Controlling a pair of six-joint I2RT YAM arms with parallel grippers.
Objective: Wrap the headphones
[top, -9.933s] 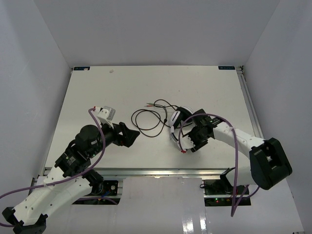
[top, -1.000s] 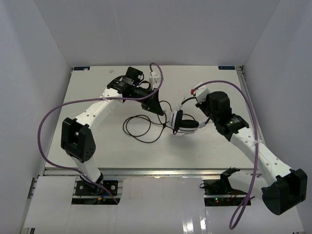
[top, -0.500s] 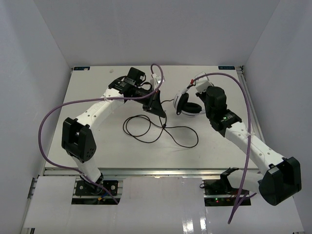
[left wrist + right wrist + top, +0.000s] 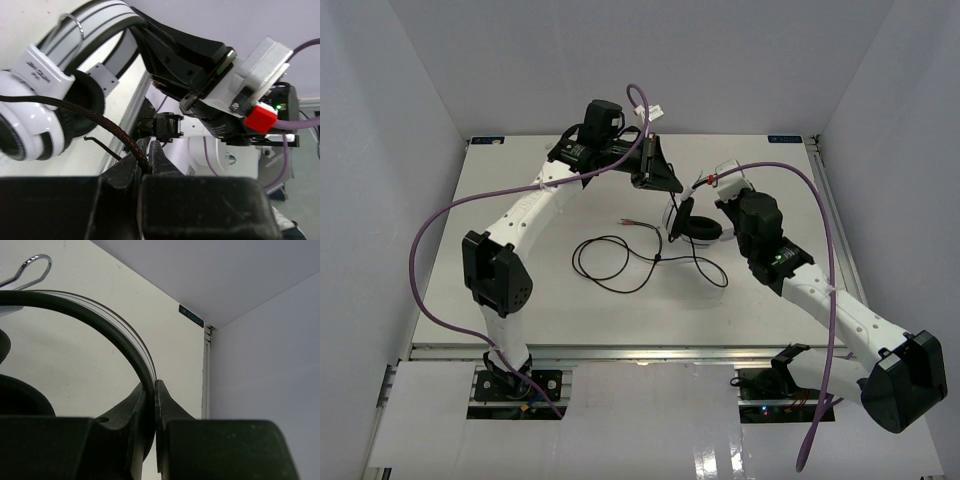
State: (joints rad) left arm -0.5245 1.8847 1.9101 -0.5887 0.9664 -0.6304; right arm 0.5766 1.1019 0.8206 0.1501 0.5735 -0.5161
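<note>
A white tabletop (image 4: pixel 500 290) fills the middle of the overhead view, boxed in by plain pale walls (image 4: pixel 620 60) at the top, left and right. The headphones (image 4: pixel 698 226) are just right of centre, and their cable (image 4: pixel 610 262) loops across the tabletop at centre. The left gripper (image 4: pixel 148 148) pinches that cable. The right gripper (image 4: pixel 153 390) is clamped on the headband (image 4: pixel 107 327).

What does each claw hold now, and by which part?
Both hold the headphones: the left claw pinches the cable, the right claw grips the headband.
</note>
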